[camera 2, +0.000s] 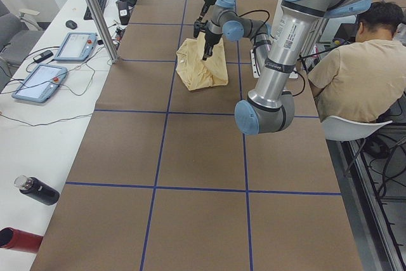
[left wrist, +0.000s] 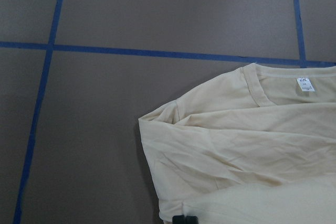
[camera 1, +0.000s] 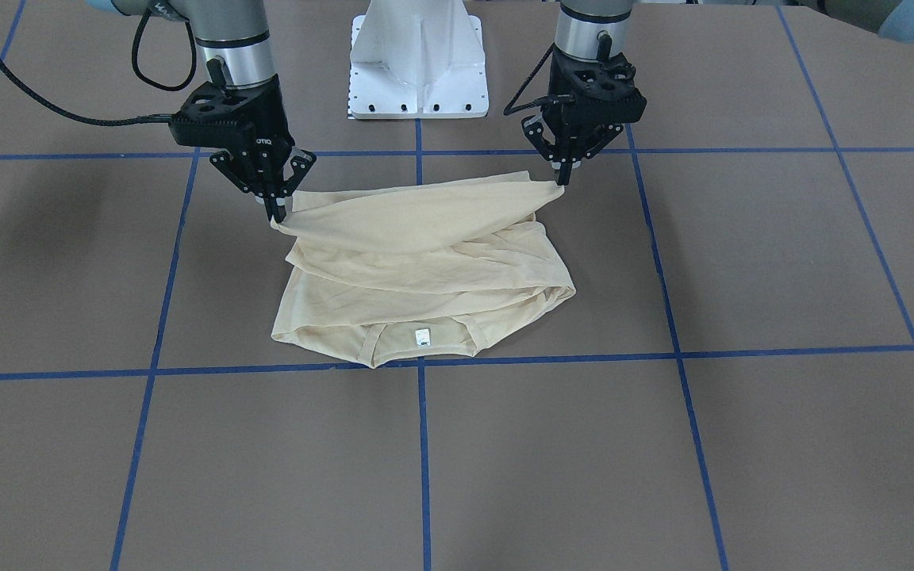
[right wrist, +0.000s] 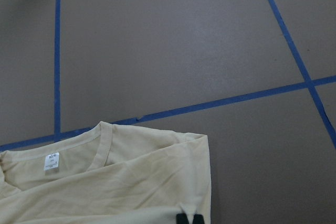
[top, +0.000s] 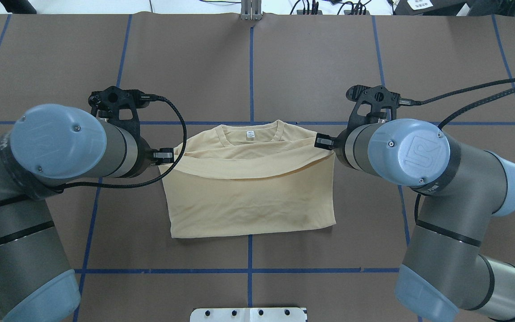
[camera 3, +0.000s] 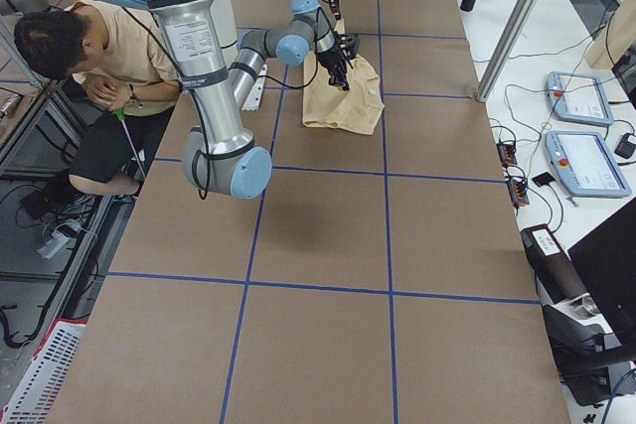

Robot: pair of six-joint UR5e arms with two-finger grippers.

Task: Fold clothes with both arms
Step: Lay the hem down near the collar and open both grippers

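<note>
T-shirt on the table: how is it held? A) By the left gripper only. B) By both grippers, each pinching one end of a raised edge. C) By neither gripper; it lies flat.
B: the left gripper and the right gripper each pinch one end of a raised edge of the T-shirt.

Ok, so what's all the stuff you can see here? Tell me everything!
Thin T-shirt: one, pale cream-yellow, mid-table, one edge lifted.
Neck label: one, white, on the shirt.
Paper-covered table: one, brown, blue tape grid.
Metal pedestal base: one, white, between the arms.
Touchscreen pendants: two, grey, side bench.
Bottle: one, black, same bench.
Seated person: one, beige shirt, beside the robot.
Robot arms: two, silver-grey, blue caps, flanking the shirt.
Left gripper: one, black, shut on the shirt edge.
Right gripper: one, black, likewise.
</note>
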